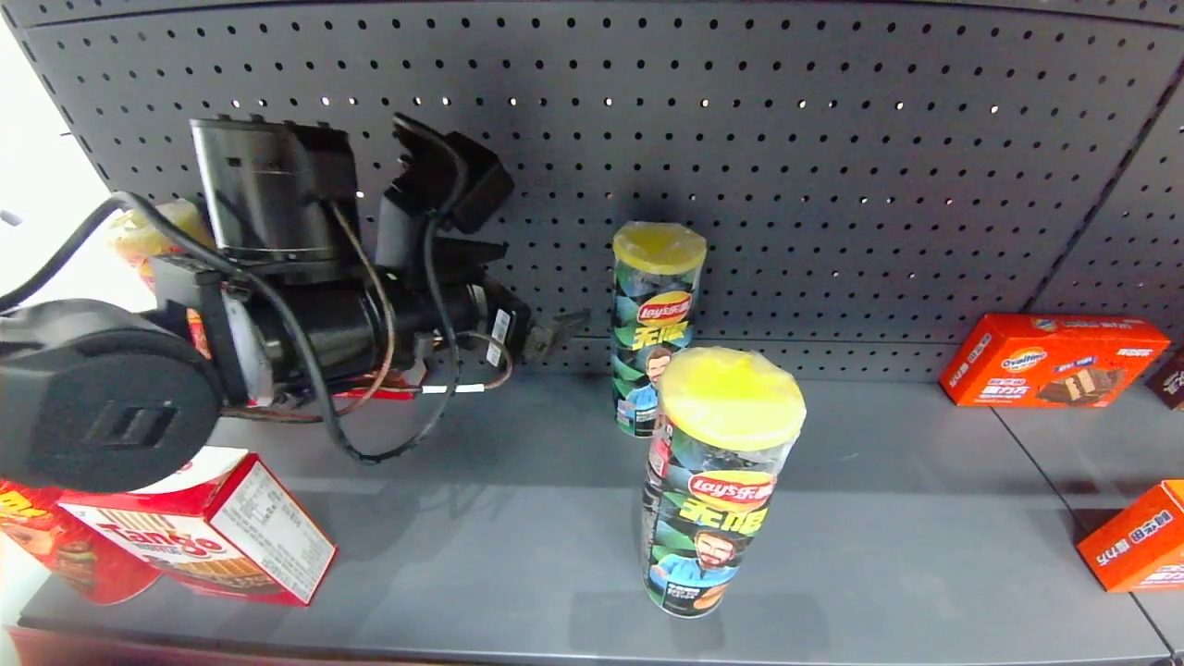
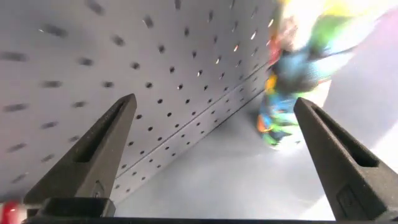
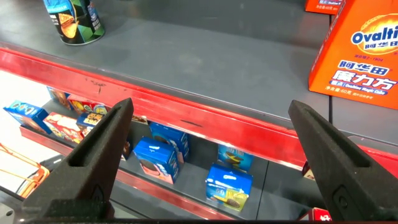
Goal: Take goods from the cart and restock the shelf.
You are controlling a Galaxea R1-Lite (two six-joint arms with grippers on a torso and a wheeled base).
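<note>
Two chip cans with yellow lids stand upright on the grey shelf (image 1: 925, 518): one at the back (image 1: 655, 324) by the pegboard, one nearer the front (image 1: 717, 481). My left gripper (image 1: 558, 326) hovers over the shelf's left part, pointing at the back can from a short distance. In the left wrist view the left gripper (image 2: 214, 102) is open and holds nothing, with a blurred chip can (image 2: 292, 93) ahead of it. My right gripper (image 3: 211, 107) is open and holds nothing. It hangs in front of the shelf's red front edge (image 3: 205, 112), with a chip can (image 3: 74, 18) farther off.
A red and white wafer box (image 1: 208, 541) lies at the shelf's front left. Orange boxes (image 1: 1050, 359) (image 1: 1133, 538) sit on the right, one of them seen as (image 3: 367, 50). Blue snack boxes (image 3: 158, 158) fill the lower shelf. Open shelf surface lies between the cans and the orange boxes.
</note>
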